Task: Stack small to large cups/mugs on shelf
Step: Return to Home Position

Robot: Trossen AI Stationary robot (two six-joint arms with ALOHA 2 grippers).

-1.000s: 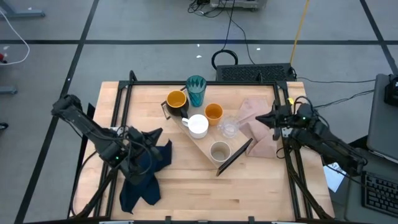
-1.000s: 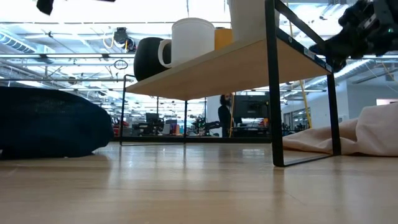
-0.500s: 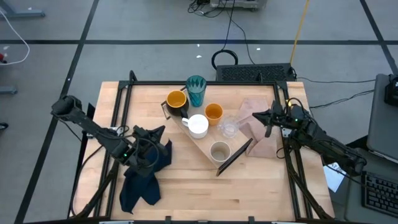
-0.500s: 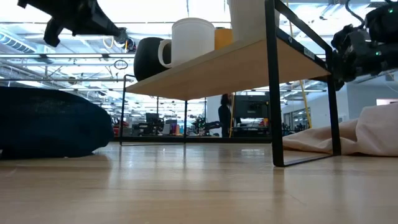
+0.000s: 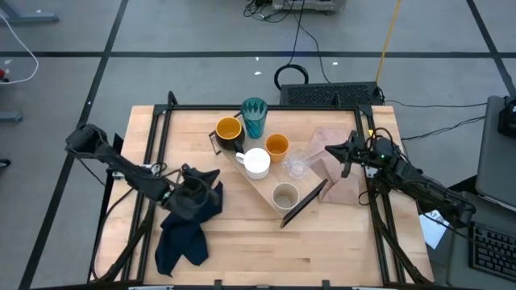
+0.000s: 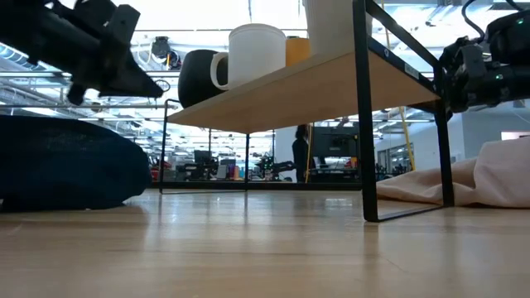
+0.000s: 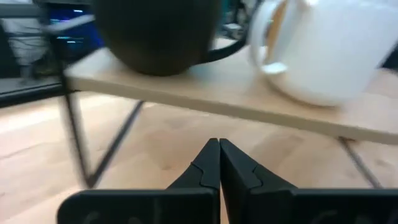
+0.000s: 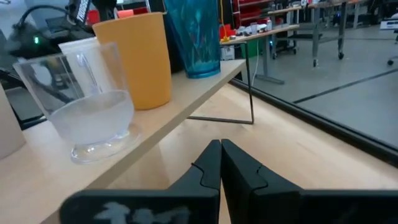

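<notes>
The light-wood shelf (image 5: pixel 263 184) stands slantwise on its dark end supports in the table's middle. On it rest the teal tumbler (image 5: pixel 254 118), the yellow-orange mug with dark handle (image 5: pixel 229 130), the white mug (image 5: pixel 257 163), the small orange cup (image 5: pixel 276 146), the small clear cup (image 5: pixel 297 167) and the beige-grey cup (image 5: pixel 285 196). My left gripper (image 5: pixel 211 184) is shut, left of the shelf above a dark blue cloth; its wrist view faces the dark mug (image 7: pixel 155 37) and white mug (image 7: pixel 323 50). My right gripper (image 5: pixel 329 150) is shut, right of the shelf, facing the clear cup (image 8: pixel 93 99).
A dark blue cloth (image 5: pixel 181 234) lies bunched under and in front of my left gripper. A pinkish-beige cloth (image 5: pixel 339 181) lies right of the shelf, under my right gripper. A dark frame runs along the table's left, far and right edges. Bare wood shows along the near edge.
My left gripper has come down above the dark blue cloth, left of the shelf. My right gripper has eased a little toward the table's left, nearer the shelf. The cups and the shelf have stayed put.
</notes>
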